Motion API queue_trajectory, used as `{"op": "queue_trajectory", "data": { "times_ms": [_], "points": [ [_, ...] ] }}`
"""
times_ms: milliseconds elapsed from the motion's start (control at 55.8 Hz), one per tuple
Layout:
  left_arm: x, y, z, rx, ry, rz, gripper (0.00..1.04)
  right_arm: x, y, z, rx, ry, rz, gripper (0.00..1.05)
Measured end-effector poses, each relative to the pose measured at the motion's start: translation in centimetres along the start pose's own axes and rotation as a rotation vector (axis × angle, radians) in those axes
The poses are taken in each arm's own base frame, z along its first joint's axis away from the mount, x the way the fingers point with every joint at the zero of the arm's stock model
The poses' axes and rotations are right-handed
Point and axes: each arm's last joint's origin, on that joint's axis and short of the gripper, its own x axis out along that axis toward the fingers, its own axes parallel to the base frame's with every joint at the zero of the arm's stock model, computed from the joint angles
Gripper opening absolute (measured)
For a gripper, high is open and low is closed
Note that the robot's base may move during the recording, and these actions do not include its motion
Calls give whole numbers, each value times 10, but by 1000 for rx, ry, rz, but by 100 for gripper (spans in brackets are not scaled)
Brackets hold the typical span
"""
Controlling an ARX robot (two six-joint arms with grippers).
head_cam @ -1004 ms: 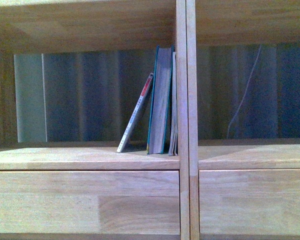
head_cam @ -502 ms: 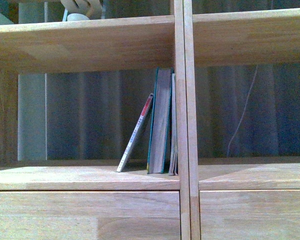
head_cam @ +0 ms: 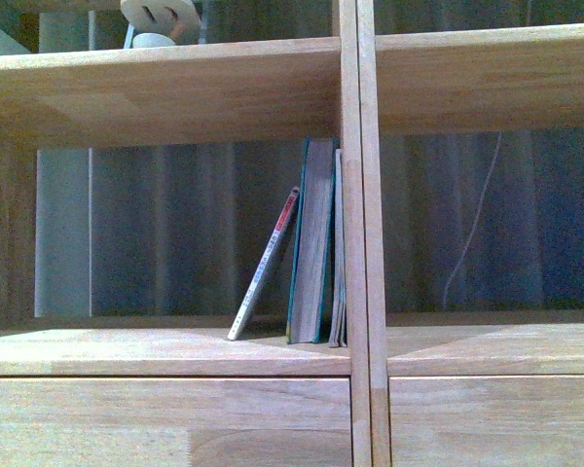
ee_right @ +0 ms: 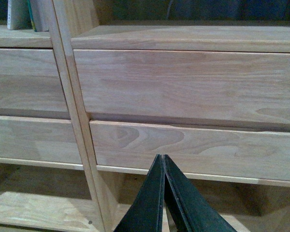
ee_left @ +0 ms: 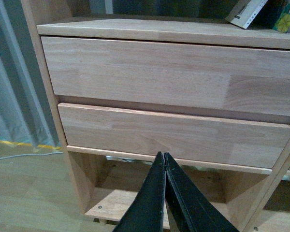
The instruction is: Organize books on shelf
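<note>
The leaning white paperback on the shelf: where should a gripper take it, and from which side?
Grip the white paperback at its raised upper end, coming from the open left of the compartment. It tilts against the teal book, so its top and left face are free, while its right side is crowded toward the divider.

View climbed: upper shelf board now fully visible, drawer fronts partly dropped below frame.

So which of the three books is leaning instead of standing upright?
The thin white paperback with the red-and-white spine, leftmost of the three. It tilts right toward the teal book, which stands upright like the grey booklet by the divider.
</note>
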Motion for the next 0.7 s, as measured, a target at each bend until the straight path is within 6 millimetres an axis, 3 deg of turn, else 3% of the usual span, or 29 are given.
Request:
{"op": "queue_trajectory", "data": {
  "times_ms": [341, 394, 466, 699],
  "points": [
    [-8, 0, -14, 0, -8, -1, 3, -8, 0, -13, 0, 0, 0, 3],
    [-9, 0, -18, 0, -11, -1, 3, -15, 0, -22, 0, 26, 1, 3],
    [-8, 0, -26, 1, -5, 0, 3, -18, 0, -20, 0, -8, -2, 3],
    [-8, 0, -26, 2, -8, -1, 3, -19, 0, -20, 0, -13, -2, 3]
  ]
}}
